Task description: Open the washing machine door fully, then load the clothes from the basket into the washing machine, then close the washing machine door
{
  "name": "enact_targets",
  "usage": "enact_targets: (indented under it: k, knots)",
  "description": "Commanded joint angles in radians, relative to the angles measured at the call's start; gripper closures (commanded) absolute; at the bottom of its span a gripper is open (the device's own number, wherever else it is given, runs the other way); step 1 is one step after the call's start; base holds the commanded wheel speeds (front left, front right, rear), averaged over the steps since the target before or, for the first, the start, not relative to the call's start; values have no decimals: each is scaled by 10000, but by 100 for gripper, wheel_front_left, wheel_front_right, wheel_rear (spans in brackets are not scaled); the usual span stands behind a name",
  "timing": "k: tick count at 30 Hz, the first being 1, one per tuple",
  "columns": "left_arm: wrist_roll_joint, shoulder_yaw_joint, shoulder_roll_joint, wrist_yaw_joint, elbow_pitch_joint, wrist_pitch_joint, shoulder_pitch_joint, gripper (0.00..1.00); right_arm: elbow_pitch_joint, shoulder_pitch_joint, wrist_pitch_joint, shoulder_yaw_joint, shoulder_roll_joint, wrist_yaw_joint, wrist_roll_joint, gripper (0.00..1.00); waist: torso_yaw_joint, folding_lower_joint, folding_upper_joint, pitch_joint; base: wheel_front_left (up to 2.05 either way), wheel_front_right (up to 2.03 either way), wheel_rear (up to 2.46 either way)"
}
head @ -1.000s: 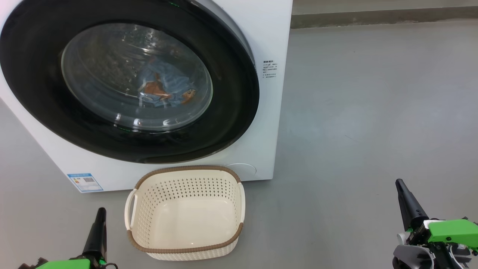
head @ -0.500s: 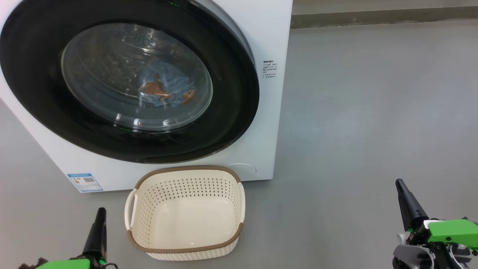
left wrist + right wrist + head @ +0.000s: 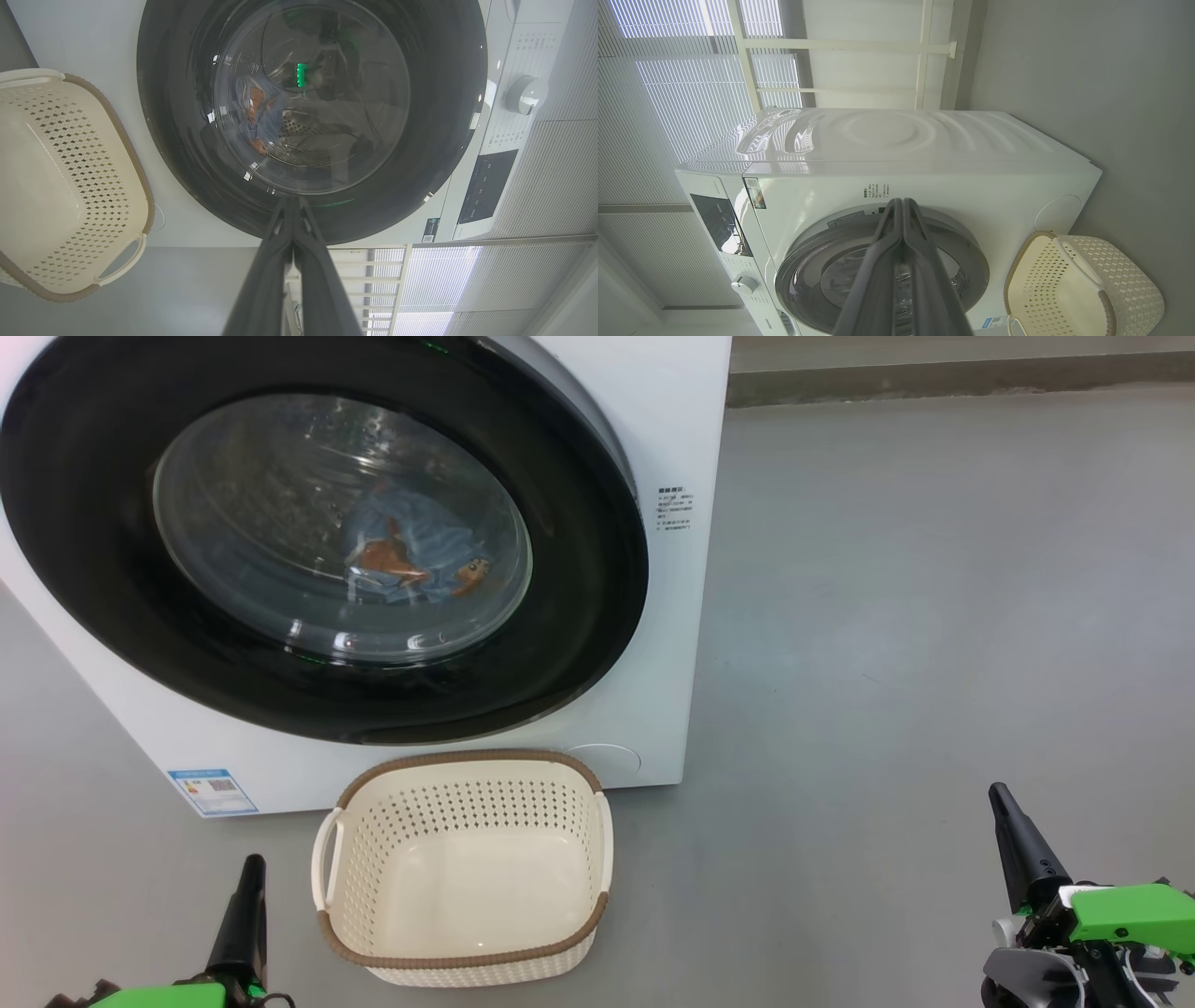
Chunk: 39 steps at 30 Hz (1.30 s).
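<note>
washing machine door (image 3: 322,537) looks shut: ring lies flat on the front of the washing machine (image 3: 672,448), no gap I can make out along its rim

clothes (image 3: 411,555) are inside the machine, heaped low in the drum behind the glass. basket (image 3: 462,959) sits on the floor (image 3: 934,616) right in front of the machine, under the door, with nothing in it. I'd call loading and closing done, what's left is confirming the latch

left pincer (image 3: 251,868) pressed together, holding nothing, low in front of the machine's label corner, well apart from the door. right pincer (image 3: 1001,798) also pressed together and empty, well off the machine's opposite front corner

to finish well:
- can't tell from here if the latch has clicked, or which edge carries it
- if in doubt, push with closed tips on the black ring, not the glass bulge
- short, square push, since that gloss looks slippery and tips could skid
- bring the arm in from the machine's side, clear of the basket in front of it
- no fabric seen trapped at the seal, but the ring hides the gasket
</note>
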<state>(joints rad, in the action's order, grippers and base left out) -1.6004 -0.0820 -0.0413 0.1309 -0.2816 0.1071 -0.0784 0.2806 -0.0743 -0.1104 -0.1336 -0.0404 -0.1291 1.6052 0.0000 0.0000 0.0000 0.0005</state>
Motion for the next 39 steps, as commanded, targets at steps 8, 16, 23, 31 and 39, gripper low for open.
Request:
enact_targets:
  k: [8,16,23,31,39]
  knots:
    - [-66,-337,-89,-2,300,73,-369,100,-300,-408,-40,179,-99,-16,19,100,0,0,0,0,0,0,0]
    - [-66,-337,-89,-2,301,73,-369,100,-300,-408,-40,179,-99,-16,19,100,0,0,0,0,0,0,0]
    - [-66,-337,-89,-2,302,73,-369,100,-300,-408,-40,179,-99,-16,19,100,0,0,0,0,0,0,0]
    - [-67,-337,-89,-2,302,73,-369,100,-300,-408,-40,179,-99,-16,19,100,0,0,0,0,0,0,0]
    - [-67,-336,-89,-2,303,73,-369,100,-300,-408,-40,179,-99,-16,19,100,0,0,0,0,0,0,0]
